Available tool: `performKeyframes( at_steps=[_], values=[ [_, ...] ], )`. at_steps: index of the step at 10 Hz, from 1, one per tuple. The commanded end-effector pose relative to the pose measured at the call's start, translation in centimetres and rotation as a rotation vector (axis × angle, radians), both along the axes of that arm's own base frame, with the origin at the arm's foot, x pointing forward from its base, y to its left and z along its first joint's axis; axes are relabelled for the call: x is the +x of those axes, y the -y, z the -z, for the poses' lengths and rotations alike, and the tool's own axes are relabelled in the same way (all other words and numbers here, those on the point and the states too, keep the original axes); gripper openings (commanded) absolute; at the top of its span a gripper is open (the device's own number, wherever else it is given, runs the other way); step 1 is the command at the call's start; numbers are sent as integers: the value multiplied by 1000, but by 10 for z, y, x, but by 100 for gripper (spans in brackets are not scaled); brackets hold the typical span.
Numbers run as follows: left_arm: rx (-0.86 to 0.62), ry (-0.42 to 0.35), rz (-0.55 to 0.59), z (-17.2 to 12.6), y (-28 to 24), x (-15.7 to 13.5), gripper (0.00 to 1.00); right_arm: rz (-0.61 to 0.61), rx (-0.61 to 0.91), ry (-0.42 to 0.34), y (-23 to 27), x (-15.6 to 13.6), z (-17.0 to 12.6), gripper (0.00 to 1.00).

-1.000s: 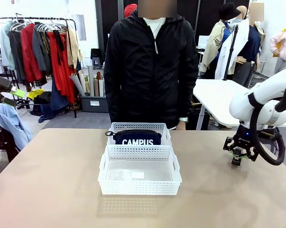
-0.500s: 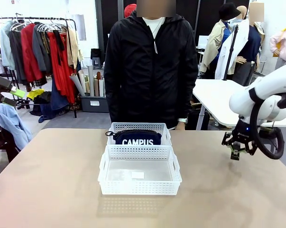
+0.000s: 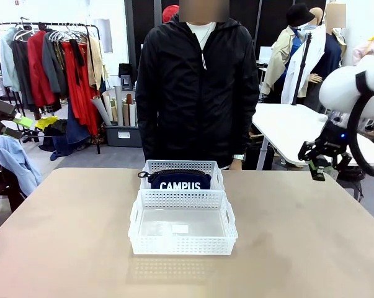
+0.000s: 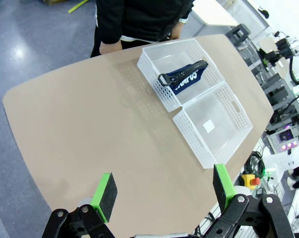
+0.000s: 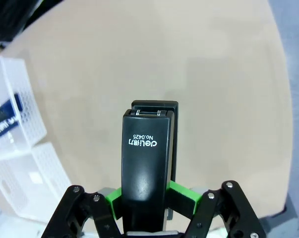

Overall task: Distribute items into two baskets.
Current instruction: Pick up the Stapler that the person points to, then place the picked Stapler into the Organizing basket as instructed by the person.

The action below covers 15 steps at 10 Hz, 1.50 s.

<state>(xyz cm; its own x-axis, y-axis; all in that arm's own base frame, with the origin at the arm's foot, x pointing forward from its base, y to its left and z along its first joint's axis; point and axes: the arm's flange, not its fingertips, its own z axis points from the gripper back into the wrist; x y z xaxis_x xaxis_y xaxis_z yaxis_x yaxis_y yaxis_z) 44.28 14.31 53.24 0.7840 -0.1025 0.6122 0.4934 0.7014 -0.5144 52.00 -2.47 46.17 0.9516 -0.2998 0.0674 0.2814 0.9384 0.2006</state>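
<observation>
The black stapler (image 5: 145, 163) is clamped between the right gripper's (image 3: 321, 169) jaws, held in the air above the desk's (image 3: 62, 236) right edge, at about two o'clock from the baskets. The navy CAMPUS pouch (image 3: 179, 179) lies in the far basket (image 3: 180, 166), at twelve o'clock of the empty near basket (image 3: 182, 246), which touches it. The left gripper (image 4: 164, 191) hangs high over the desk with its jaws wide and nothing between them.

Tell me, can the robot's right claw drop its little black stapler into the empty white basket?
Probably yes. The right claw holds the black stapler high above bare table, and the empty white mesh basket lies open-topped with nothing between.
</observation>
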Motion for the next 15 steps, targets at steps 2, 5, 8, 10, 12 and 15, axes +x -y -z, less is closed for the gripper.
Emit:
performKeyframes(
  at_steps=[2,5,8,10,12,15],
  values=[
    [-15,-1,-6,-1,1,1,100,-197,8,-21,5,-29,-38,11],
    [-15,-1,-6,-1,1,1,100,-356,-4,-73,5,-59,-56,11],
    [-15,-1,-6,-1,1,1,100,-342,10,-82,-2,-61,-57,11],
    [-15,-1,-6,-1,1,1,100,-342,10,-82,-2,-61,-57,11],
    [-15,-1,-6,-1,1,1,100,-342,10,-82,-2,-61,-57,11],
    [-15,-1,-6,-1,1,1,100,-342,10,-82,-2,-61,-57,11]
  ],
)
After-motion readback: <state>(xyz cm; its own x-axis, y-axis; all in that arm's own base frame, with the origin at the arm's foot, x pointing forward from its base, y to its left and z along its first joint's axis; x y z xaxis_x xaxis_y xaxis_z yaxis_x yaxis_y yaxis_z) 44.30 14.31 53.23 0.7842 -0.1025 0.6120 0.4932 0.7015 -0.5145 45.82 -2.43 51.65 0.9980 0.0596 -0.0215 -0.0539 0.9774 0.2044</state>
